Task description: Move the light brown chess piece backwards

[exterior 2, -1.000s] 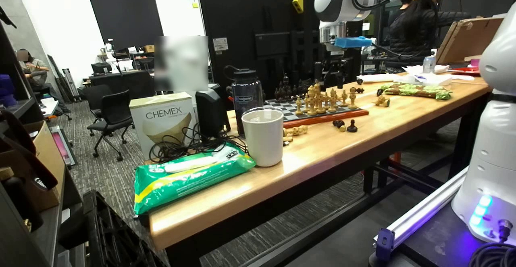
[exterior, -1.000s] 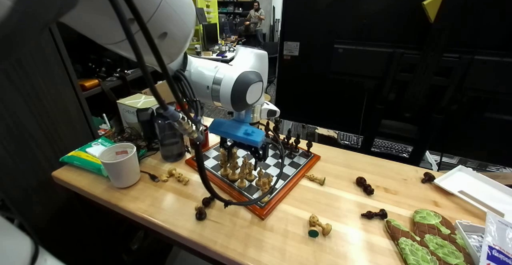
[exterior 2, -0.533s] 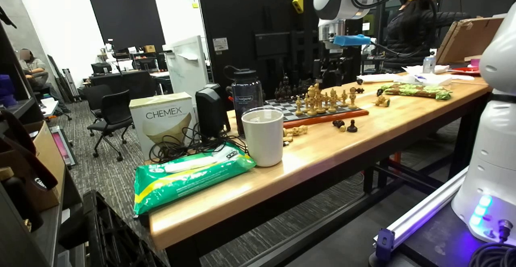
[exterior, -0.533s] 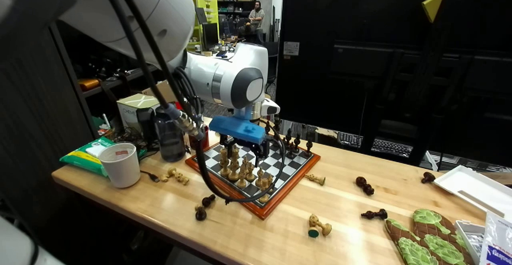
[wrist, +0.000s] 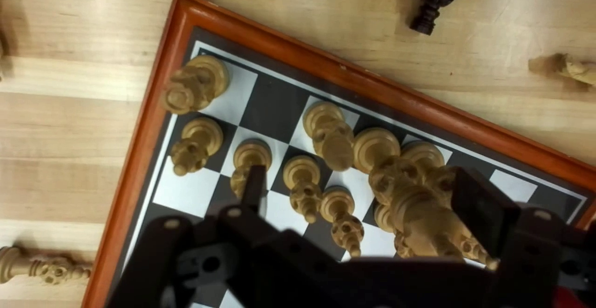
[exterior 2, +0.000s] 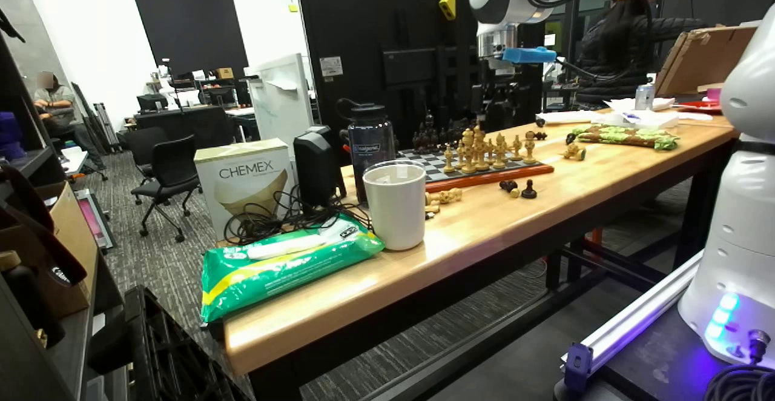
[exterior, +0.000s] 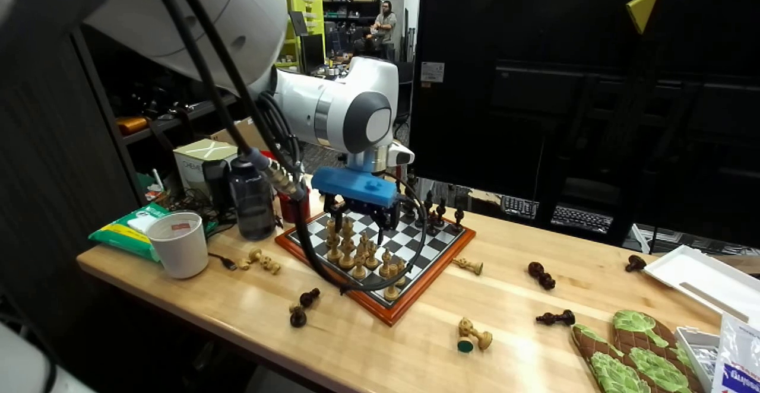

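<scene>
Board: on the surface (sides as seen in an exterior view).
Near pcs: stand on the board, along its front-L. edge.
Far pcs: along the opposite, back-R. edge.
Claw: above the board, approx. over the near pcs.
Cup: L. of the board, w/ wipes pack just beside it.
Bottle: behind R. of the cup.
Loose pcs: before the board, R. of it, & btwn it and the cup.
Mitt: far R., in front of the tray.

"CHEMEX" on white box
</scene>
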{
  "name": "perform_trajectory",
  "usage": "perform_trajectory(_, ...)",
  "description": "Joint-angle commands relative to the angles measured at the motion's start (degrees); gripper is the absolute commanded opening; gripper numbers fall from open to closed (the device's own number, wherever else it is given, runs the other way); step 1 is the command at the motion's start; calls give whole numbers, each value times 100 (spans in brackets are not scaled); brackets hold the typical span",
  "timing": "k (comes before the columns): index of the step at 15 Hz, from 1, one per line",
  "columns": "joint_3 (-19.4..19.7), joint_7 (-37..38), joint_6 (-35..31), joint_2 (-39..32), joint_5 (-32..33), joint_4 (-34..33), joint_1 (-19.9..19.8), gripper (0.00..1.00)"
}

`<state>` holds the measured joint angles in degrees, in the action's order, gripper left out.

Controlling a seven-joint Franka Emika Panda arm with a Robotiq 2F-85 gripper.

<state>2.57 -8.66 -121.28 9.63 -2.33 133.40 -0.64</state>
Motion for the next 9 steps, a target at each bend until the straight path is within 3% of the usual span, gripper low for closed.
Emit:
perform_trajectory(1,-6,-206,282,171,-96,-64,38,100)
perform_trajectory(9,-100,-405,914,223,-14,-429,178,100)
